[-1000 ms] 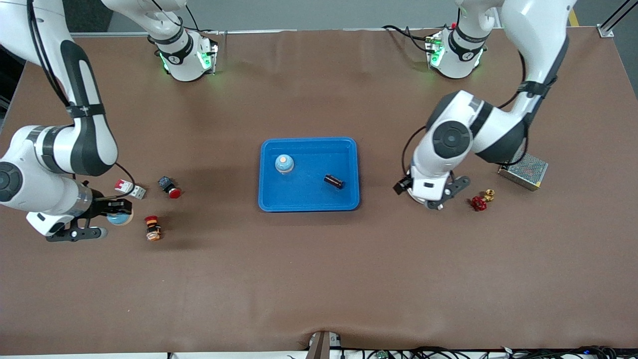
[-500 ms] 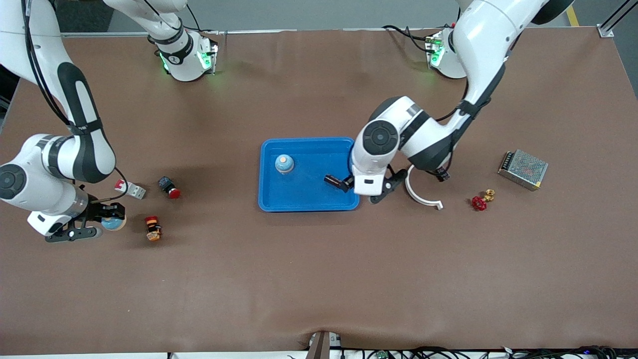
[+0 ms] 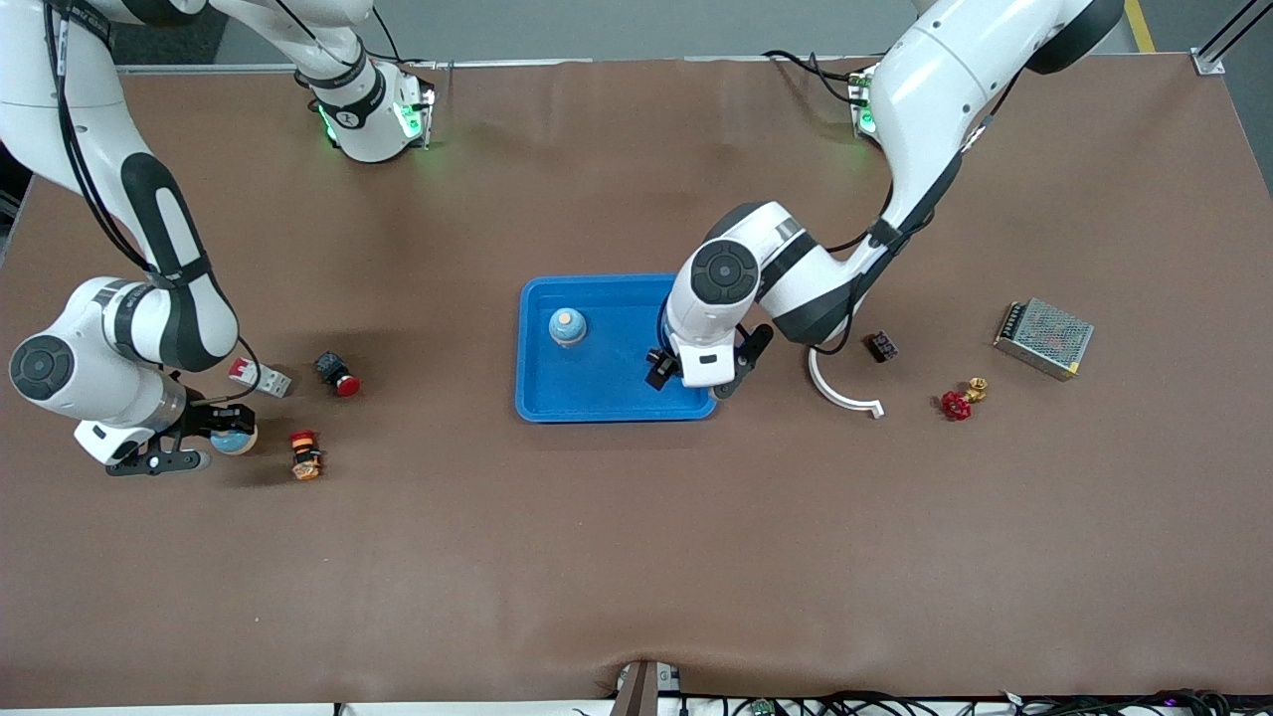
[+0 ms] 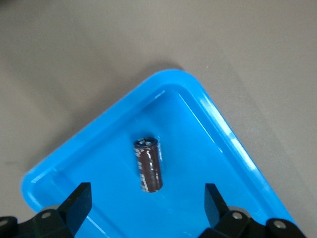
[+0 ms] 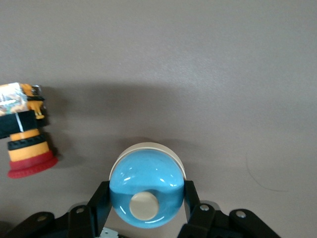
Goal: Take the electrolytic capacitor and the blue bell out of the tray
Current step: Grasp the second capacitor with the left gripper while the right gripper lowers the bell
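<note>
A blue tray (image 3: pixel 597 398) lies at the table's middle with a blue bell (image 3: pixel 567 326) in it. My left gripper (image 3: pixel 664 372) is over the tray's end toward the left arm, and it hides the capacitor in the front view. In the left wrist view the dark brown capacitor (image 4: pixel 148 165) lies on its side on the tray floor (image 4: pixel 193 148), just ahead of my open left gripper (image 4: pixel 147 198). My right gripper (image 3: pixel 224 440) is shut on a second blue bell (image 3: pixel 237 441) low over the table at the right arm's end. In the right wrist view the gripper (image 5: pixel 146 198) clamps that bell (image 5: pixel 146 173).
Two red-capped push buttons (image 3: pixel 338 374) (image 3: pixel 304 453) and a red-and-white switch (image 3: pixel 257 375) lie beside the right gripper. Toward the left arm's end lie a white curved piece (image 3: pixel 840 390), a small dark part (image 3: pixel 880 346), a red valve (image 3: pixel 957 405), a brass fitting (image 3: pixel 978 386) and a metal mesh box (image 3: pixel 1044 338).
My left arm has swung from beside the white curved piece to over the tray and the capacitor. My right gripper has shifted slightly with the bell still in it.
</note>
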`<action>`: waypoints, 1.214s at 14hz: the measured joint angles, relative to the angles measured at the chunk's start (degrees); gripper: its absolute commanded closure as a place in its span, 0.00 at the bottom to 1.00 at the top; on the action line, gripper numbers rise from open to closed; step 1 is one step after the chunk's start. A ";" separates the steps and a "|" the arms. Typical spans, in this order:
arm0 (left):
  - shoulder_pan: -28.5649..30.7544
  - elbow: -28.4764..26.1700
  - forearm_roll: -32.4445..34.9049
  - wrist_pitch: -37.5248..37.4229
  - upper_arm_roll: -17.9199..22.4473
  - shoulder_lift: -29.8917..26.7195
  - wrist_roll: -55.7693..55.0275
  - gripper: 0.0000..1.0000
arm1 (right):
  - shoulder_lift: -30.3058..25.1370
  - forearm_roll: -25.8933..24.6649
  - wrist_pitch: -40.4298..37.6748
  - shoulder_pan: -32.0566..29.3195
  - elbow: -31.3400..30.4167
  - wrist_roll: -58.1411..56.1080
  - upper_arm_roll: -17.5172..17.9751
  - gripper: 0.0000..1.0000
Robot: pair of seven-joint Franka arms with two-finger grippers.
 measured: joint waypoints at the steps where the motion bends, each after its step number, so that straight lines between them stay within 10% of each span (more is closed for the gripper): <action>1: -0.19 0.00 0.00 0.93 0.00 1.05 -0.92 0.17 | 0.00 0.01 0.23 -0.27 -0.03 -0.13 0.08 1.00; 7: -5.05 0.04 0.00 3.91 4.86 5.03 -2.69 0.35 | 1.50 2.66 2.47 -4.53 -0.45 -3.70 3.75 1.00; 10: -6.39 0.07 0.00 4.84 6.12 5.97 -2.96 1.00 | 2.13 2.69 3.02 -4.85 -0.45 -4.11 3.97 1.00; 16: -6.00 1.72 1.38 2.51 6.14 4.39 -2.66 1.00 | 2.86 2.70 4.76 -4.87 -0.44 -4.18 4.10 1.00; 17: -5.61 2.09 2.51 0.34 6.16 3.00 -1.95 1.00 | 2.84 2.70 4.79 -4.87 -0.40 -4.19 4.11 0.74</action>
